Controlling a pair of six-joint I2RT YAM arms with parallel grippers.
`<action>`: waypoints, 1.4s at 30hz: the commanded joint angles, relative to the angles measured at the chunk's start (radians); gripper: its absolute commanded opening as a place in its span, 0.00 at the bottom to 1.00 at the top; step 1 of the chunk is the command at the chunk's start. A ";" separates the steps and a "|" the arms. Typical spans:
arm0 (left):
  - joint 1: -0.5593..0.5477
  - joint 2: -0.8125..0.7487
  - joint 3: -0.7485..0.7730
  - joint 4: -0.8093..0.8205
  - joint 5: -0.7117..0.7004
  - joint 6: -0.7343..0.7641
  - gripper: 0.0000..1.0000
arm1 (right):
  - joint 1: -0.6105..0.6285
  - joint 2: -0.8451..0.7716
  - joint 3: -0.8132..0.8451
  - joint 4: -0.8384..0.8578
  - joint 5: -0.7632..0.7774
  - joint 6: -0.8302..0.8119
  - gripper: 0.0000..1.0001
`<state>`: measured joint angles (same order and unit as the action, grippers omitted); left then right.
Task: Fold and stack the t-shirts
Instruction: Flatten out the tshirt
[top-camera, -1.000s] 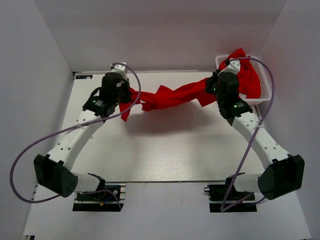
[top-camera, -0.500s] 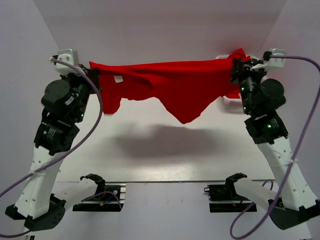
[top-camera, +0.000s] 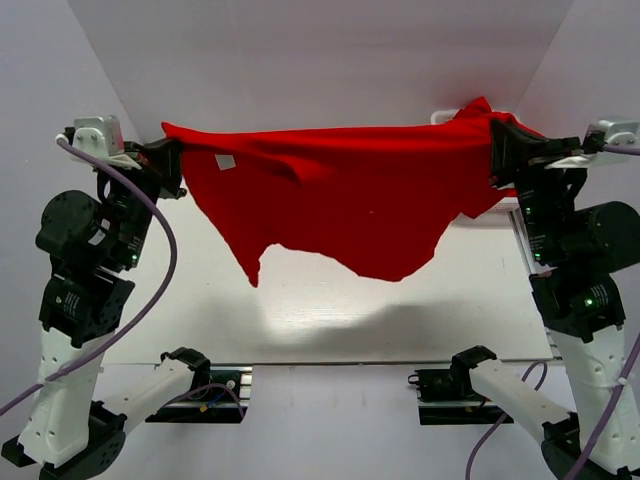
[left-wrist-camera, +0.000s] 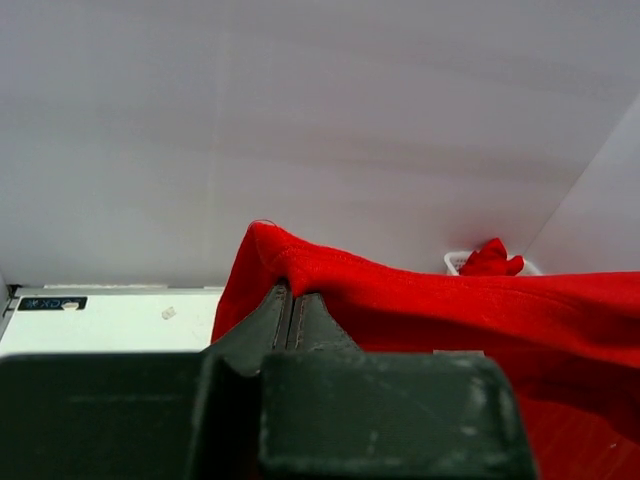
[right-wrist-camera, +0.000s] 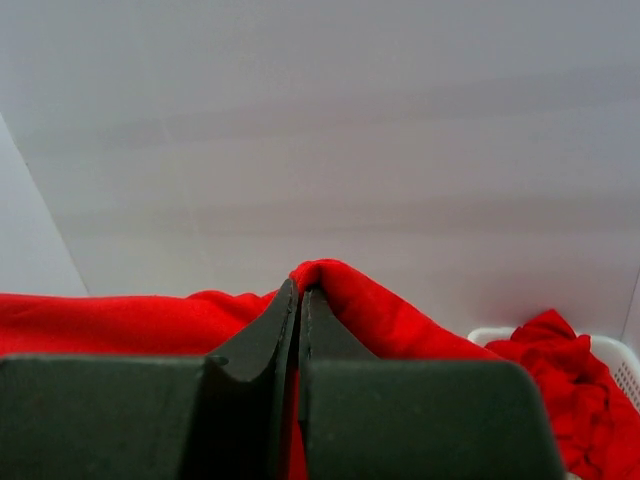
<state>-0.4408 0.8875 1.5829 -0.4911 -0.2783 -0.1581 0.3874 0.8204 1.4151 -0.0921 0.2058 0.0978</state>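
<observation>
One red t-shirt (top-camera: 350, 210) hangs stretched in the air between my two grippers, above the table (top-camera: 330, 325).

My left gripper (top-camera: 165, 160), at ten o'clock, and my right gripper (top-camera: 497, 150), at two o'clock, each have their jaws pinched together on the shirt's top edge. I judge the fabric thin, light and limp: its lower edge droops unevenly toward six o'clock, so the top corners look the best hold. I count one shirt held and one white basket (right-wrist-camera: 610, 352) past two o'clock holding a red heap (right-wrist-camera: 560, 385); how many shirts are in it I cannot tell.
</observation>
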 joint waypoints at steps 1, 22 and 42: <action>0.019 0.005 -0.049 0.008 -0.105 0.003 0.00 | -0.016 0.051 -0.022 0.020 0.096 -0.020 0.00; 0.240 1.212 0.165 0.066 -0.036 -0.182 0.00 | -0.088 1.445 0.677 -0.111 -0.052 0.112 0.12; 0.301 0.797 -0.211 -0.126 0.168 -0.343 1.00 | -0.082 0.921 0.090 -0.206 -0.167 0.163 0.90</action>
<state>-0.1398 1.8893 1.5536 -0.5774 -0.1596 -0.4011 0.2974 1.8584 1.6714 -0.2596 0.0723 0.2008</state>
